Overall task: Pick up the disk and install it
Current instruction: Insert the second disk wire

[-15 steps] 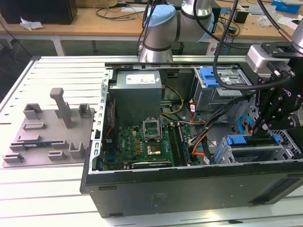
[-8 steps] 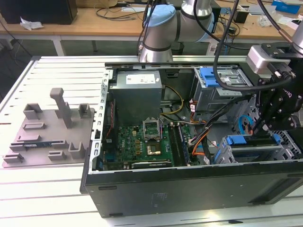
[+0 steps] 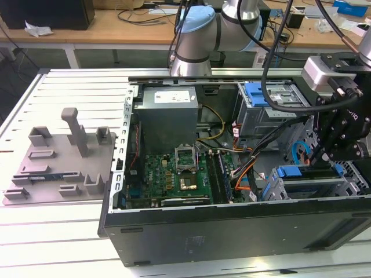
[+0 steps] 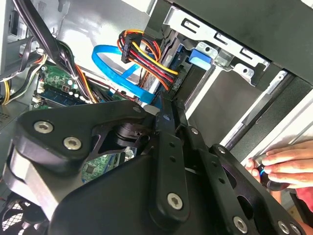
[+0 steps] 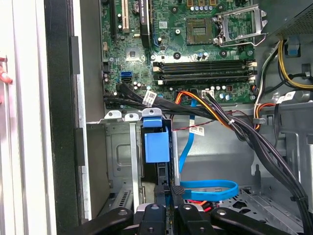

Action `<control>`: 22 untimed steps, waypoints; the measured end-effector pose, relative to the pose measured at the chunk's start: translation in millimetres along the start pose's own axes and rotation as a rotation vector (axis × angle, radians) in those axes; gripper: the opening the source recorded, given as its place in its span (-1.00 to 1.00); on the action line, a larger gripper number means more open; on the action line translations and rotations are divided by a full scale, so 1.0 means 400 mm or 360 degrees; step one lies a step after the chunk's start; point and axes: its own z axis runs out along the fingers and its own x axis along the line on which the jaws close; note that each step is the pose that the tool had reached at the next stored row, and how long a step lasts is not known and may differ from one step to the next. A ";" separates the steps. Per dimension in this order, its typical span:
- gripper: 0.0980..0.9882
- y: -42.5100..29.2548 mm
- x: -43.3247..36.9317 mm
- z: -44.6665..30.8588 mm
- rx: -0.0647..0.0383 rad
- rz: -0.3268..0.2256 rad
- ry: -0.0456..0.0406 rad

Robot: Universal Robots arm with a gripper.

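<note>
Claw (image 5: 166, 208) is being held closed on the disk (image 5: 157, 147), edge-down in the drive cage (image 5: 122, 161) (tight slot); snagging the blue cable (image 5: 205, 188) is being risked.

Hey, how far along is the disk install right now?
Done: pickup looks over, since the gripper is away from the grey fixture plate and down inside the case at the drive cage. In hand: a blue piece stands in the cage slot ahead of it; latch or carrier, I cannot tell. Left: seating is unconfirmed.
</note>
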 end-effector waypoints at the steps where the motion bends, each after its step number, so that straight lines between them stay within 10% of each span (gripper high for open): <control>1: -0.86 0.000 0.000 0.000 0.0000 0.0000 0.0000; 22: -0.86 0.006 -0.019 0.008 0.0002 -0.0108 0.0009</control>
